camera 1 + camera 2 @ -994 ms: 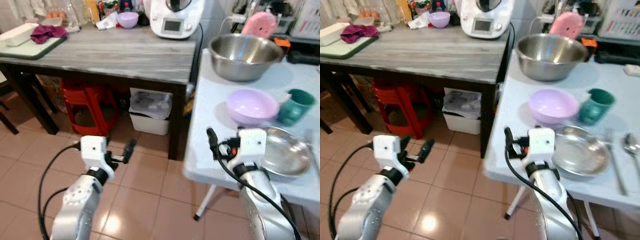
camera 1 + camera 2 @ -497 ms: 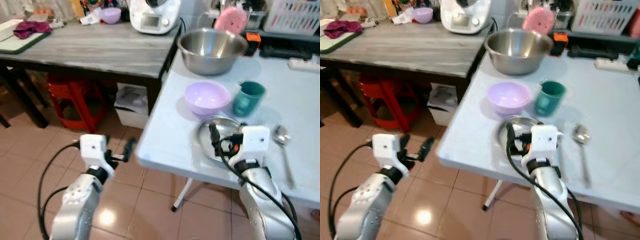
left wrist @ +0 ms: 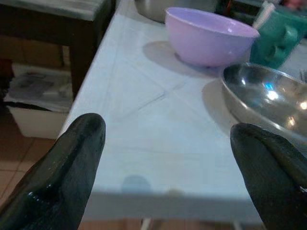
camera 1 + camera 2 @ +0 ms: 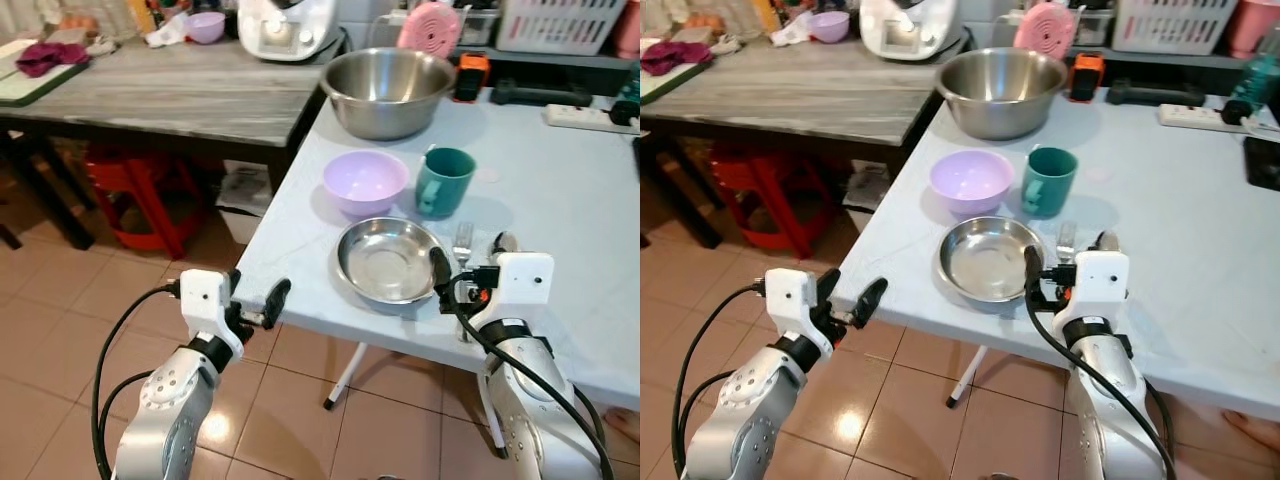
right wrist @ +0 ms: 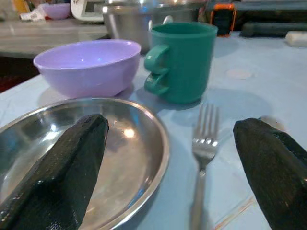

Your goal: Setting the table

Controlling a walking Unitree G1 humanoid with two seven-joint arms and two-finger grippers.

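Note:
On the pale blue table (image 4: pixel 560 170) lies a shallow steel plate (image 4: pixel 388 260). Behind it stand a purple bowl (image 4: pixel 366 182) and a green mug (image 4: pixel 443 181). A fork (image 4: pixel 462 243) and a spoon (image 4: pixel 501 241) lie just right of the plate. My right gripper (image 5: pixel 170 123) is open and empty, hovering low over the plate's right rim and the fork. My left gripper (image 4: pixel 257 298) is open and empty at the table's near left corner, level with its edge.
A large steel bowl (image 4: pixel 385 90) stands at the table's far end, with a power strip (image 4: pixel 590 115) and baskets behind. A grey wooden table (image 4: pixel 170 90) adjoins on the left, a red stool (image 4: pixel 140 195) and white bin under it. Tiled floor lies below.
The whole view has shifted: the camera has moved right and slightly back, so the pale table now lies straight ahead. Both grippers remain open and empty; the right one now hovers beside the plate.

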